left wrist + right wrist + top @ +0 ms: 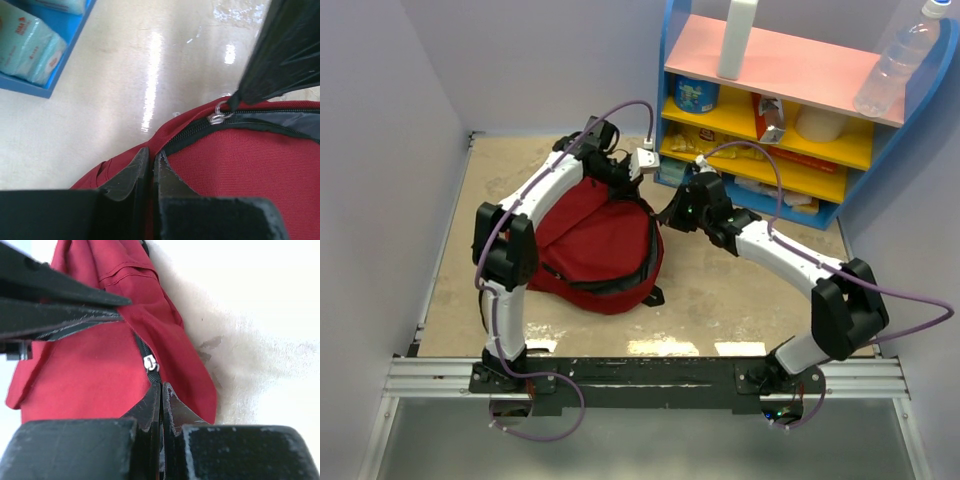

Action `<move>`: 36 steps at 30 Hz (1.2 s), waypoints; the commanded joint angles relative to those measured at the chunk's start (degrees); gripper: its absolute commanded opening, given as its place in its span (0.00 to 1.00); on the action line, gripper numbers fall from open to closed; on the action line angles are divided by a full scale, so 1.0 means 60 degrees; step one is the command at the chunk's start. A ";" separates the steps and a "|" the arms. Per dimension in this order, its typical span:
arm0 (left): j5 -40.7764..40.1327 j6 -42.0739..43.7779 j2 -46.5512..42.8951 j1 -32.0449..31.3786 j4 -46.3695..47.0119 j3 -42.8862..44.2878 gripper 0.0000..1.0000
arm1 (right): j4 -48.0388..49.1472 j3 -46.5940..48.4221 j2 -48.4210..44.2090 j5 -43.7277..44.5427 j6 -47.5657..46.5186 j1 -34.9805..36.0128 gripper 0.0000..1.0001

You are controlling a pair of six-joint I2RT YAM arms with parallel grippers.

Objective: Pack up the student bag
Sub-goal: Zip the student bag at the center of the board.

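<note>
With the bag [605,250] lying on the table [720,290], the left gripper [153,156] is pinching its fabric shut and the right gripper [161,388] is clamping the zipper pull [218,118], risking a slip off the pull if the fabric bunches.

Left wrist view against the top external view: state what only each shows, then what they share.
Only the left wrist view: the zipper slider in clear view. Only the top view: the left arm and right arm whole, a white bottle and a clear bottle on top of the blue shelf. Both: the red bag, that shelf, the table.
</note>
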 commanded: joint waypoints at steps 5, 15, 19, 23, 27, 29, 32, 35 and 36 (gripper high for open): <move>-0.1013 -0.0966 0.0223 0.0486 0.1188 0.0763 0.00 | -0.0707 0.0078 -0.1085 0.0298 -0.0223 -0.0134 0.00; -0.1248 -0.1276 0.0297 0.1232 0.1000 0.0939 0.00 | -0.1366 0.0005 -0.1261 0.0561 -0.0398 -0.0426 0.00; -0.1117 -0.1247 0.0092 0.1759 0.0883 0.0573 0.00 | -0.1323 -0.0186 -0.1247 0.0488 -0.0413 -0.0661 0.00; -0.0751 -0.0824 -0.0172 0.2316 0.0242 0.0076 0.00 | -0.1074 -0.0026 -0.0940 0.0254 -0.0413 -0.0808 0.00; -0.0342 -0.0485 -0.0581 0.2507 -0.0741 -0.0379 0.00 | -0.1001 0.0720 -0.0106 0.0180 -0.0530 -0.0808 0.00; -0.0136 -0.0237 -0.0772 0.2769 -0.1398 -0.0671 0.00 | -0.0957 0.1219 0.0378 -0.0097 -0.0530 -0.0823 0.00; 0.0216 -0.0207 -0.1211 0.3456 -0.1505 -0.1198 0.00 | -0.0562 0.1732 0.0905 -0.0375 -0.0487 -0.0808 0.00; 0.0523 -0.0353 -0.1257 0.4334 -0.1533 -0.1070 0.13 | -0.0254 0.2317 0.1475 -0.0654 -0.0457 -0.0692 0.00; 0.0698 -0.0397 -0.1082 0.4498 -0.1665 -0.0909 0.21 | -0.0282 0.2507 0.1637 -0.0742 -0.0443 -0.0662 0.00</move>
